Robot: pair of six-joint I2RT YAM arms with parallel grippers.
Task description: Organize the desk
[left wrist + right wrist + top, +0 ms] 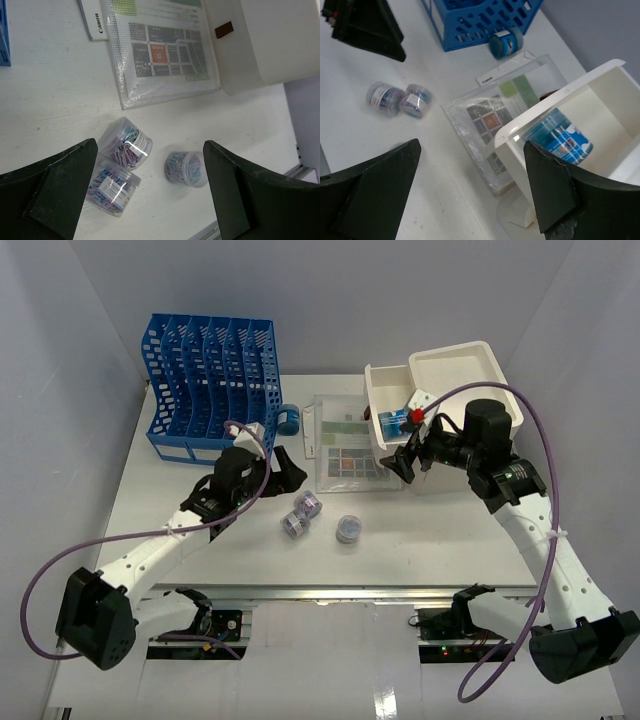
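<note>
The white desk (430, 545) holds three clear jars of coloured paper clips: two side by side (307, 504) (293, 526) and one apart (349, 529). My left gripper (288, 472) hangs open just above and behind them. In the left wrist view the jars (125, 141) (112, 185) (186, 168) lie between the spread fingers of the left gripper (150, 192), untouched. My right gripper (405, 466) is open beside the cream cabinet's pulled-out drawer (385, 390). A blue labelled jar (557, 136) lies in that drawer (540, 120), past the empty right gripper (470, 192).
A blue slotted file rack (210, 380) stands at the back left, with another blue labelled jar (290, 420) beside it. A clear pouch of printed papers lies mid-desk, against the cream cabinet (465, 380). A metal rail (340, 592) runs along the front edge.
</note>
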